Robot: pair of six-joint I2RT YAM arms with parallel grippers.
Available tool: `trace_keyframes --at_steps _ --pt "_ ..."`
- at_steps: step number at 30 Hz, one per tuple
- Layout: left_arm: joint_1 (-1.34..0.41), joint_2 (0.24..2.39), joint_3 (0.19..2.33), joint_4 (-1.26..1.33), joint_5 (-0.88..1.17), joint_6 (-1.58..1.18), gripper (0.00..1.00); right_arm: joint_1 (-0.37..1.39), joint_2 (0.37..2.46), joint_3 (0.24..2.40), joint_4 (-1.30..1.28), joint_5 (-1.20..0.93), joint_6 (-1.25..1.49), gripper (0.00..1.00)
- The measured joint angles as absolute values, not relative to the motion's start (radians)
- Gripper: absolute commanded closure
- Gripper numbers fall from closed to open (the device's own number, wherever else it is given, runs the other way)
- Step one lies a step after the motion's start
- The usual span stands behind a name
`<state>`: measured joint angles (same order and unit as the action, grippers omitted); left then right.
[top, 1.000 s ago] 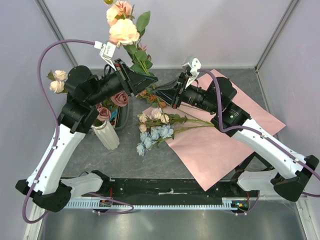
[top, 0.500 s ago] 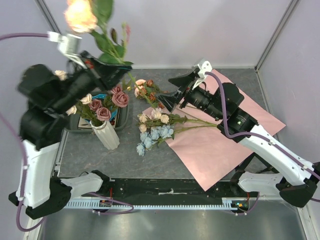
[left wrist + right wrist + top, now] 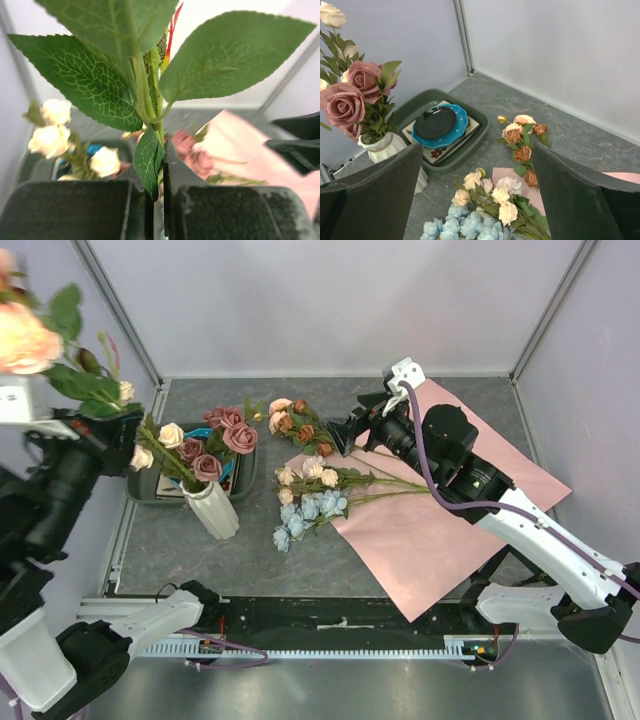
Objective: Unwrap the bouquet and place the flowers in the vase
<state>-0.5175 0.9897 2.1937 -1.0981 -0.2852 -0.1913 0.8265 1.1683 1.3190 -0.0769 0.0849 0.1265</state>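
The white ribbed vase [image 3: 213,508] is standing on the counter [image 3: 250,560] at about eight o'clock from its middle. It is holding dusty mauve roses [image 3: 225,440] and cream roses [image 3: 160,443], the cream ones leaning out toward ten o'clock. The paper sheet [image 3: 440,540] of the bouquet is lying open and flat, pink side up, at four o'clock. A cream bunch [image 3: 308,472] and light blue roses [image 3: 305,512] are lying across its nine o'clock edge, stems pointing to three o'clock. A peach and brown sprig [image 3: 295,425] is lying just at twelve o'clock from them. A peach rose stem [image 3: 70,380] with broad green leaves is hanging high at ten o'clock, pinched in the left tool [image 3: 158,165].
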Motion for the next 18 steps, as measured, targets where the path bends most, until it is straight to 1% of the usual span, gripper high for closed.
trace_keyframes --at_steps 2,7,13,18 --pt "-0.517 0.963 2.06 -1.086 -0.358 -0.178 0.98 0.826 1.174 1.319 -0.085 0.086 0.125 0.03" --pt "-0.517 0.889 1.76 -1.008 -0.435 -0.153 0.98 0.825 1.176 1.312 -0.092 0.089 0.123 0.03" --pt "-0.517 0.811 1.582 -0.851 -0.493 -0.138 0.98 0.821 1.176 1.29 -0.094 0.098 0.119 0.03" --pt "-0.517 0.782 1.575 -0.774 -0.524 -0.12 0.98 0.817 1.176 1.285 -0.096 0.108 0.115 0.02"
